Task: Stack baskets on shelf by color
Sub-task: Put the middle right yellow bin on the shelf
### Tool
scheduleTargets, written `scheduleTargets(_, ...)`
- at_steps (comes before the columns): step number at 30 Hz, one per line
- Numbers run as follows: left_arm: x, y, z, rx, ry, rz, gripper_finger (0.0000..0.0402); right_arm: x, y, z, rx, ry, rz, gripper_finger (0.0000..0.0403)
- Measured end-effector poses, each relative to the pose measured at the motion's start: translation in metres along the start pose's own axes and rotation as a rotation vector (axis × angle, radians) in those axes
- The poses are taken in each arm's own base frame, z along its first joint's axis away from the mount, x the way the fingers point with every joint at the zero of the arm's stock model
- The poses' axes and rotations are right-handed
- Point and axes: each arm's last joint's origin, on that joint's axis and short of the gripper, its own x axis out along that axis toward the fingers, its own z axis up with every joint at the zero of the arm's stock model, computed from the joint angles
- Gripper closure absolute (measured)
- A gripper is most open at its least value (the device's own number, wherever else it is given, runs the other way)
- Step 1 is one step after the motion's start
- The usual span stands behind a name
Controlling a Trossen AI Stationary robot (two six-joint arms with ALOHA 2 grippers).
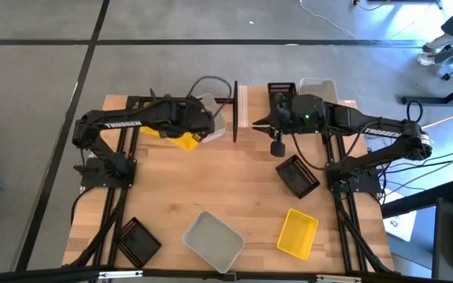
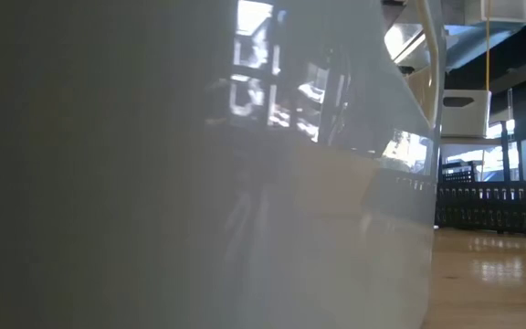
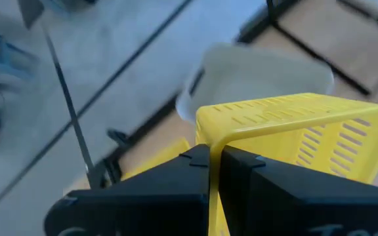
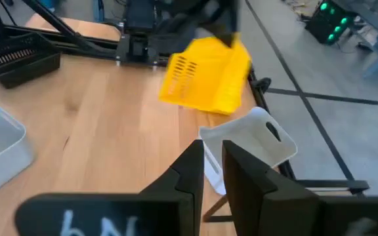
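Observation:
My left gripper (image 1: 200, 128) is shut on a yellow basket (image 1: 183, 141), which hangs tilted above the table's far left part; the right wrist view shows the same yellow basket (image 4: 205, 82) clear of the wood. Just beyond it a whitish basket (image 1: 211, 110) stands beside the shelf (image 1: 241, 106), at its black post. My right gripper (image 1: 256, 123) hovers on the shelf's right side. Its fingers (image 4: 189, 174) stand a narrow gap apart and hold nothing. My left gripper pinches a side wall of the yellow basket at its rim (image 3: 214, 141), close to a corner. One finger (image 3: 189, 167) is on each face of the wall. The fingers slant down at it. The basket is lifted clear of the table and hangs tilted.
A black basket (image 1: 282, 92) and a whitish one (image 1: 318, 86) sit at the far right. On the table lie a black basket (image 1: 298, 175), a yellow one (image 1: 298, 233), a whitish one (image 1: 212, 240) and a black one (image 1: 137, 240). A whitish basket wall (image 2: 199, 183) blocks the low view.

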Motion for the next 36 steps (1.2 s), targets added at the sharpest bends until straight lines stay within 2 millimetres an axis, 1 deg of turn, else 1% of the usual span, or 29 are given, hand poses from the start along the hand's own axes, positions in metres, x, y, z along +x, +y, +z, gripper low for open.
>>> scheduleTargets(3,-0.003,0.006,0.011,0.008,-0.054,0.02,0.0401,0.002,0.0,0.004,0.028,-0.045,-0.007,0.0348)
scheduleTargets(6,-0.005,0.008,0.019,0.015,-0.107,0.024,0.0401,0.007,-0.001,0.007,0.034,-0.072,-0.021,0.0348)
scheduleTargets(9,-0.006,0.005,0.027,0.021,-0.162,0.001,0.0401,0.016,-0.001,0.006,0.034,-0.053,-0.05,0.0344)
scheduleTargets(13,-0.008,0.002,0.034,0.031,-0.213,-0.021,0.0401,0.031,0.0,0.003,0.028,-0.034,-0.059,0.0325)
scheduleTargets(17,-0.009,0.001,0.038,0.028,-0.245,-0.032,0.0401,0.043,0.001,0.003,0.005,-0.045,-0.064,0.0297)
scheduleTargets(21,-0.009,0.0,0.039,0.027,-0.253,-0.04,0.0401,0.049,-0.002,0.008,0.014,-0.095,-0.147,0.0279)
scheduleTargets(23,-0.009,0.0,0.039,0.026,-0.254,-0.041,0.0401,0.051,-0.003,0.01,0.019,-0.12,-0.177,0.0278)
scheduleTargets(27,-0.01,-0.001,0.041,0.011,-0.266,-0.047,0.0401,0.06,-0.003,0.01,0.05,-0.133,-0.179,0.0277)
scheduleTargets(31,-0.01,-0.001,0.042,0.002,-0.272,-0.051,0.0401,0.07,-0.001,0.006,0.071,-0.109,-0.179,0.0277)
scheduleTargets(36,-0.01,-0.001,0.042,0.015,-0.272,-0.052,0.0401,0.082,-0.001,0.0,0.068,-0.064,-0.245,0.0277)
